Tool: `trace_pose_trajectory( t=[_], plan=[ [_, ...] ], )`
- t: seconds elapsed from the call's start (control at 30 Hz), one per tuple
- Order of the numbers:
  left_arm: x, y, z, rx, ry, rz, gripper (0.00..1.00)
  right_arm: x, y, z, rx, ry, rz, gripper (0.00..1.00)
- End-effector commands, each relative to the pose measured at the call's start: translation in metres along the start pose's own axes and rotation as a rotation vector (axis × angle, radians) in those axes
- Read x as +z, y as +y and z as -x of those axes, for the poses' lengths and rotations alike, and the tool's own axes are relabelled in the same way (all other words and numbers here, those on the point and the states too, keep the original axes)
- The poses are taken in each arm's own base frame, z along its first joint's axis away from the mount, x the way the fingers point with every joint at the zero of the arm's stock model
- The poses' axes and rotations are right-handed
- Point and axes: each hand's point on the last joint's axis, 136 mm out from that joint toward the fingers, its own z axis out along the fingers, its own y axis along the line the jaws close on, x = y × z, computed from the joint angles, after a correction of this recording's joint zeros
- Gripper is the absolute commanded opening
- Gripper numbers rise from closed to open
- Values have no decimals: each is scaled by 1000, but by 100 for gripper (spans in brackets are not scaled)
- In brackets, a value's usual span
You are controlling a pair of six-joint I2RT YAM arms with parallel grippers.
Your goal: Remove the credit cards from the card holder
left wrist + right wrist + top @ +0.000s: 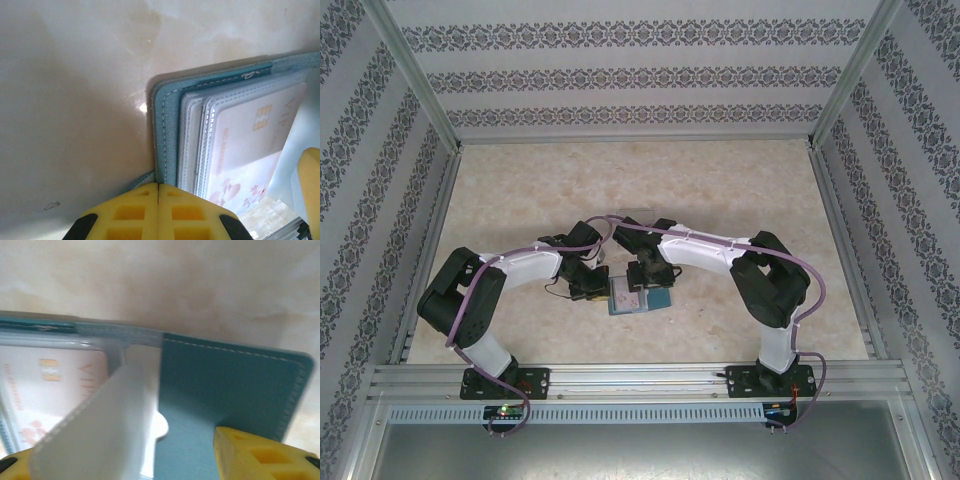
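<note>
The teal card holder (638, 299) lies open on the table between both arms. A pale pink credit card (245, 150) with a gold chip sits inside its clear plastic sleeves. My left gripper (158, 186) is shut, its yellow tips pressed together at the left edge of the teal cover (167, 130). My right gripper (117, 452) is open over the holder's teal inner flap (225, 385). A clear sleeve page (105, 425) stands up between its fingers, untouched by the right fingertip (250, 455). The card (50, 385) lies left of that page.
Patterned walls and metal rails (620, 378) enclose the beige table (640, 190). The two grippers (595, 283) (647, 272) crowd close together at the holder. One yellow finger of the right gripper (311, 185) shows in the left wrist view.
</note>
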Motion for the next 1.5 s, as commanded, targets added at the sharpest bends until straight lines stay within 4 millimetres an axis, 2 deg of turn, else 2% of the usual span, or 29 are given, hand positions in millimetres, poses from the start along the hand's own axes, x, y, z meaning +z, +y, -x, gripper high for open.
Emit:
trace_pose_trajectory(
  t=[0.0, 0.13, 0.37, 0.47, 0.63, 0.8, 1.0, 1.1, 1.23, 1.47],
  plan=[
    [-5, 13, 4, 0, -25, 60, 4, -11, -17, -2, -9, -19, -77, 58],
    [-6, 11, 7, 5, -25, 65, 4, -9, -24, -3, 14, -11, -53, 49],
    [-5, 10, 10, 18, -19, 76, 4, 5, -45, -9, 21, 16, -113, 51],
    [-9, 6, 15, 31, -29, 77, 4, 4, -48, -11, 16, 20, -123, 51],
    [-26, -7, 18, 48, -54, 61, 4, -17, -38, -4, 20, -26, -62, 52],
    [-43, -27, 21, 59, -81, 3, 4, -35, -14, 2, 52, -58, 104, 48],
    [-35, -52, 30, 66, -75, -91, 3, -45, 8, 10, 116, -83, 288, 38],
    [-25, -63, 36, 69, -59, -138, 3, -37, 18, 11, 161, -65, 400, 32],
    [-9, -65, 38, 61, -23, -168, 1, -23, 28, 12, 203, -35, 502, 28],
    [5, -40, 28, 45, 4, -103, 0, -10, 37, 12, 221, -3, 577, 26]
  ],
)
